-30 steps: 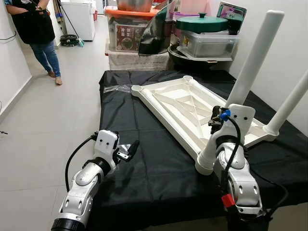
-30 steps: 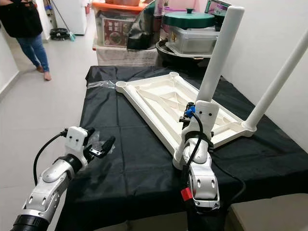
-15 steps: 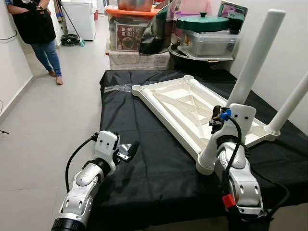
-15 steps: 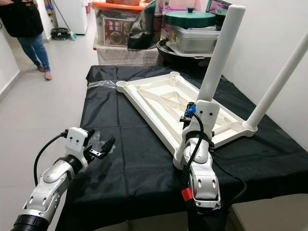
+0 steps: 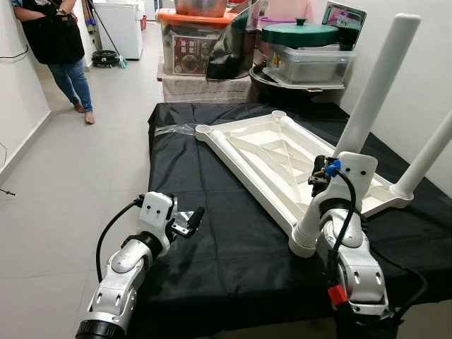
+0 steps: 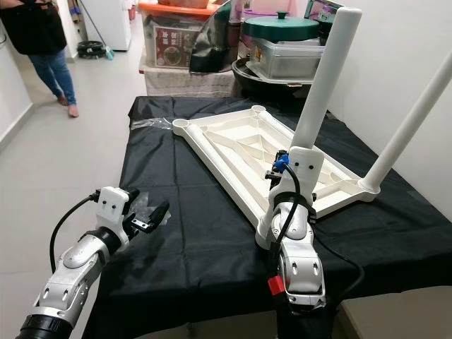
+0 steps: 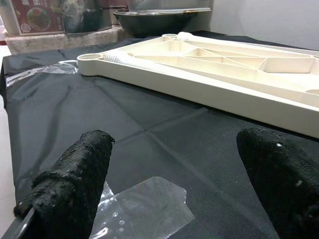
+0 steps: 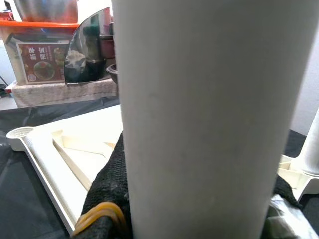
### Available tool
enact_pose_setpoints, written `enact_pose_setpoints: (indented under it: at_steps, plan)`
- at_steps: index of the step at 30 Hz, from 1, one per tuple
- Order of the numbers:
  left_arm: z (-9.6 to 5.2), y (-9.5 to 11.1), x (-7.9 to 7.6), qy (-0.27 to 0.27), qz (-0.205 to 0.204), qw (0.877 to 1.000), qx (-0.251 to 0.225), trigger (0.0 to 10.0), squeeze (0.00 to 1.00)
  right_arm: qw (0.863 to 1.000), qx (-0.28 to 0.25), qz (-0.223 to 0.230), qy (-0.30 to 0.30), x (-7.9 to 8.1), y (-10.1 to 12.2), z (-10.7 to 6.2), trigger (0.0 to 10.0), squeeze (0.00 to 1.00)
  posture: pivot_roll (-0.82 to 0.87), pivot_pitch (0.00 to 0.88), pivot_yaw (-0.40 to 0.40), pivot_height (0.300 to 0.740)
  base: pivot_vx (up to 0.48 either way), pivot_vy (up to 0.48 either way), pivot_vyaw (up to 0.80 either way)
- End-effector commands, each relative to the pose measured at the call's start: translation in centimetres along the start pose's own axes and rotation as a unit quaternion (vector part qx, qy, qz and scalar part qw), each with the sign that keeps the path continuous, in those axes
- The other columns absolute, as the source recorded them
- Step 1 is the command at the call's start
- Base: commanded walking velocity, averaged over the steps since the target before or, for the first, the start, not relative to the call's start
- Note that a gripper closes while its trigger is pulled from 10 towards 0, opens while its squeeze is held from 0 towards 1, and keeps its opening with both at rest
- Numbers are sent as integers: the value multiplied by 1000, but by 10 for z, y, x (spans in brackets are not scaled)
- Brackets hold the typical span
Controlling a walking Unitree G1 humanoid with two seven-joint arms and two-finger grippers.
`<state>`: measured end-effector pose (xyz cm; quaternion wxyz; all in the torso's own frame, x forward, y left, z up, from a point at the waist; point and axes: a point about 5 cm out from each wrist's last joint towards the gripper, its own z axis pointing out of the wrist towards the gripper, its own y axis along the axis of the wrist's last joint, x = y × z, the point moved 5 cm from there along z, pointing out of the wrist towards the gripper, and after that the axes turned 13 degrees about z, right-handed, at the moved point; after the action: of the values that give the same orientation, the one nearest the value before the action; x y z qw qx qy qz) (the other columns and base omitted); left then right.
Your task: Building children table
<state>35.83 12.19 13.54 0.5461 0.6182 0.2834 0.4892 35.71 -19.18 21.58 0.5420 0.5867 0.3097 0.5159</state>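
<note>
A white children's tabletop (image 5: 261, 152) lies upside down on a black cloth (image 5: 212, 261). Two white legs stand in its right-hand corners: a near leg (image 5: 374, 85) and a far leg (image 5: 431, 152). My right gripper (image 5: 321, 173) is shut on the near leg low down; in the right wrist view that leg (image 8: 209, 114) runs between the black fingers (image 8: 107, 194). Two corner sockets (image 5: 203, 130) (image 5: 277, 114) on the far side are empty. My left gripper (image 7: 174, 144) is open just above the cloth's front left part, holding nothing, over a scrap of clear plastic (image 7: 144, 204).
A person (image 5: 60, 49) stands on the tiled floor at the far left. Behind the table are storage boxes (image 5: 191, 42) and a green-lidded pot (image 5: 307, 35) on a container. A white wall (image 5: 431, 49) runs close along the right. Another clear plastic scrap (image 5: 173, 129) lies near the cloth's far left corner.
</note>
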Motion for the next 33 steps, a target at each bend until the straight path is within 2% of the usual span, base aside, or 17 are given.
enact_pose_setpoints:
  at_steps: [1,21,22,23,24,25,26,29,30,33]
  plan:
    - [2,-2,-4,-9,6,1000,3,10000,0,999,23,-13,-25,-16,-9,1,10000,0,-3,0,-68,740,0,0,0]
    - [2,-2,-4,-12,8,1000,3,10000,0,999,25,-11,-22,-14,-8,0,10000,0,-3,0,-64,740,0,0,0]
    - [2,-2,-4,-12,9,1000,3,10000,0,999,25,-10,-22,-14,-8,0,10000,51,-4,0,-64,740,0,0,0]
    - [2,-1,-4,-12,9,1000,3,10000,0,999,24,-9,-22,-15,-8,0,10000,51,-4,0,-64,740,0,0,0]
    - [2,-1,-4,-12,8,1000,3,10000,0,999,23,-8,-23,-15,-7,0,10000,341,-5,0,-63,740,0,0,0]
    - [2,-1,-5,-12,8,1000,3,10000,0,999,22,-8,-24,-15,-7,0,10000,341,-5,0,-63,740,0,0,0]
    - [3,-1,-5,-13,8,1000,3,10000,0,1000,19,-9,-23,-15,-5,0,10000,702,-5,0,-63,740,0,0,0]
    - [3,-1,-5,-13,8,1000,3,10000,0,1000,17,-11,-21,-14,-4,1,10000,702,-5,0,-63,740,0,0,0]
    - [3,-1,-5,-13,8,1000,3,10000,0,1000,13,-11,-19,-13,-2,1,10000,553,-7,0,-62,740,0,0,0]
    - [3,-1,-6,-13,7,1000,3,10000,0,1000,10,-11,-16,-12,0,1,10000,545,-7,0,-63,740,0,0,0]
